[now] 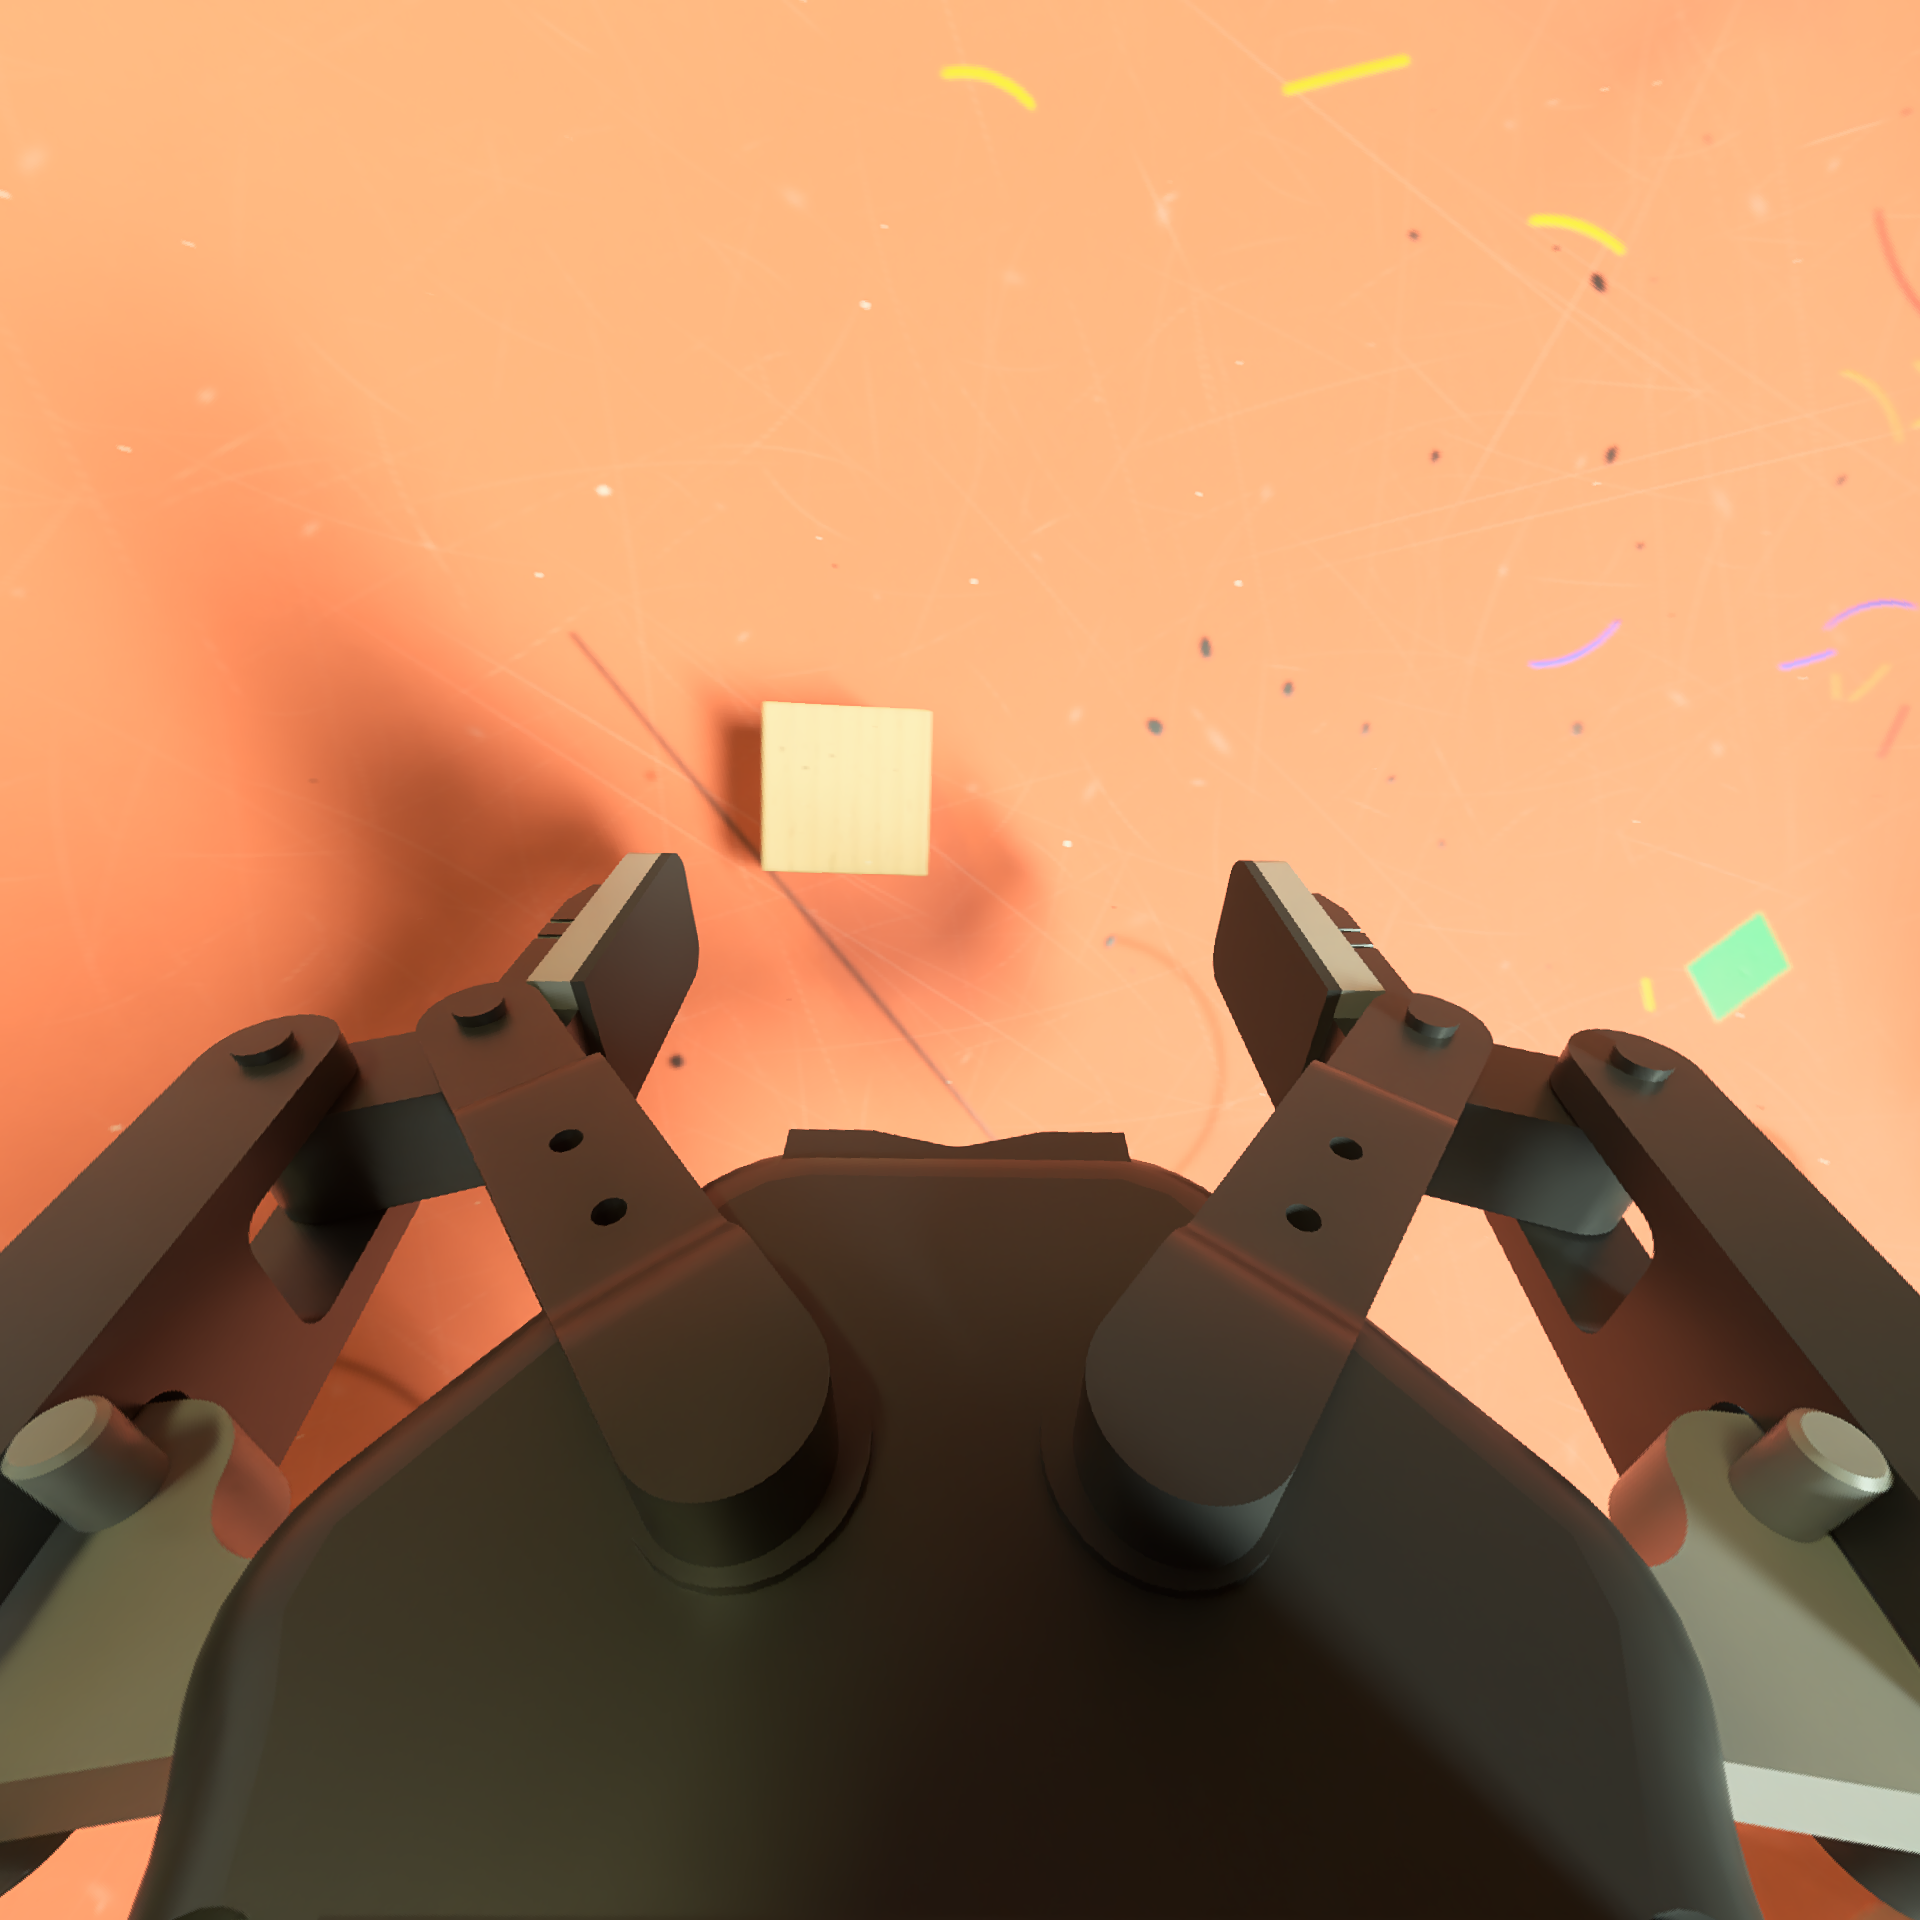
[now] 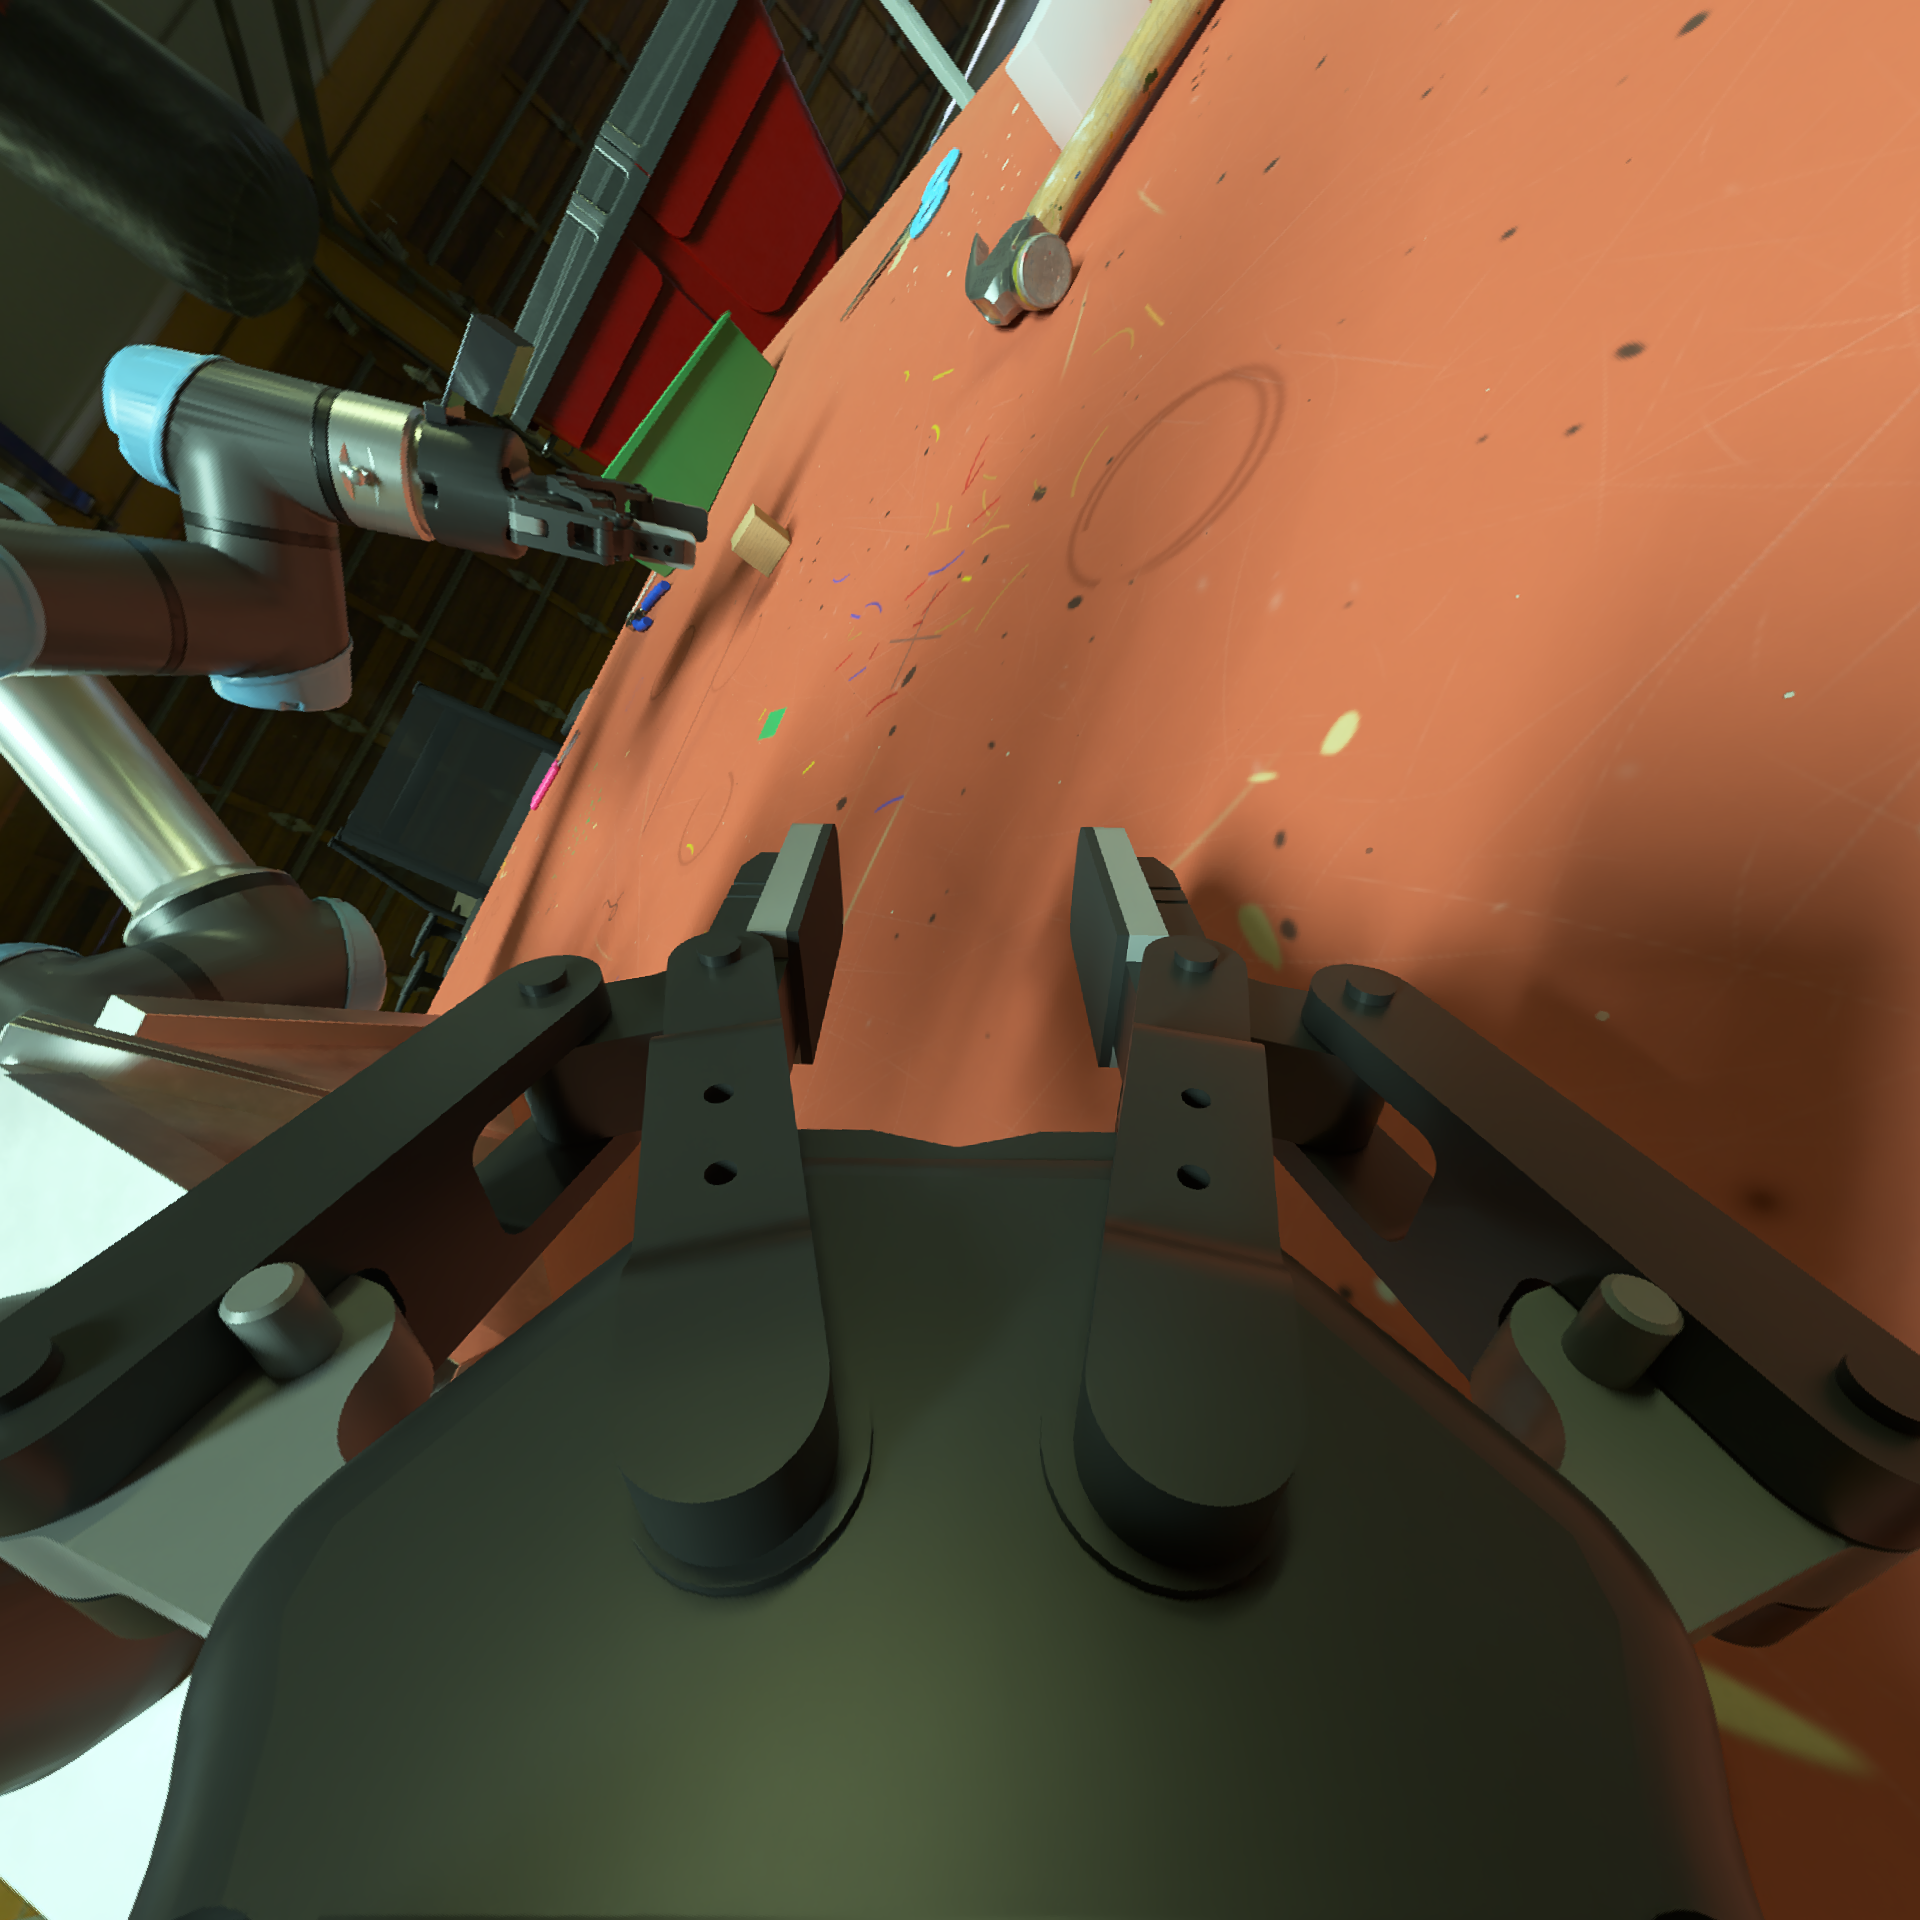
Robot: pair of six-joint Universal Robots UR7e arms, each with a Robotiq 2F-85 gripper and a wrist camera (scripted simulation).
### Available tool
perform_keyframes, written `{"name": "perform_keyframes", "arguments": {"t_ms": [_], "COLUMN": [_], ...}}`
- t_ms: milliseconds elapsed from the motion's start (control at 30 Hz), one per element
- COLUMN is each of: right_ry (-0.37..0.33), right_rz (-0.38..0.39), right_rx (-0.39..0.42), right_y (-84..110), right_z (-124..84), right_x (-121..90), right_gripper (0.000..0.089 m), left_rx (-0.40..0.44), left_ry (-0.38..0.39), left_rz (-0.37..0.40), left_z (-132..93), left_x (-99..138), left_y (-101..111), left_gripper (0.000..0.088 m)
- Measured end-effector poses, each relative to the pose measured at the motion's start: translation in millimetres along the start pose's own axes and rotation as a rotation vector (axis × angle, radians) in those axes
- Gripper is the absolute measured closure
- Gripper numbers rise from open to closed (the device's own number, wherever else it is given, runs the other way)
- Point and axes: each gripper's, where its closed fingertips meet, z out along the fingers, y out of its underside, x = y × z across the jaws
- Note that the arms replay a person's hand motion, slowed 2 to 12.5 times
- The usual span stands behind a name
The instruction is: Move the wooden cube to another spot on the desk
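I'm on the approach step: my left gripper (image 1: 956, 914) hangs with its jaws spread wide and empty above the scratched orange desk (image 1: 1247, 416), and the small pale wooden cube (image 1: 846, 788) sits on that desk just past the fingertips, toward eleven o'clock. My right gripper (image 2: 956, 935) idles partly open and empty, well apart from the cube. Next I'd nudge left toward eleven, descend to straddle the cube, then close.
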Motion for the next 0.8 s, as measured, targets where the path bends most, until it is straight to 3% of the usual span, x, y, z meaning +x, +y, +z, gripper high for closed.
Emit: {"name": "perform_keyframes", "arguments": {"t_ms": [167,433,800], "right_ry": [0.000,0.001,-0.004], "right_rz": [-0.002,-0.004,-0.003], "right_rx": [-0.001,-0.001,0.004], "right_y": [0.2,0.3,-0.3], "right_z": [0,0,0], "right_x": [0,0,-1], "right_gripper": [0.0488,0.0488,0.0487], "left_rx": [-0.006,-0.018,-0.062], "left_ry": [-0.061,-0.047,-0.032], "left_rz": [0.017,0.005,-0.013], "left_z": [3,19,31], "left_x": [-11,-16,-20], "left_y": [-2,-13,-12], "left_gripper": [0.0028,0.0028,0.0028]}}
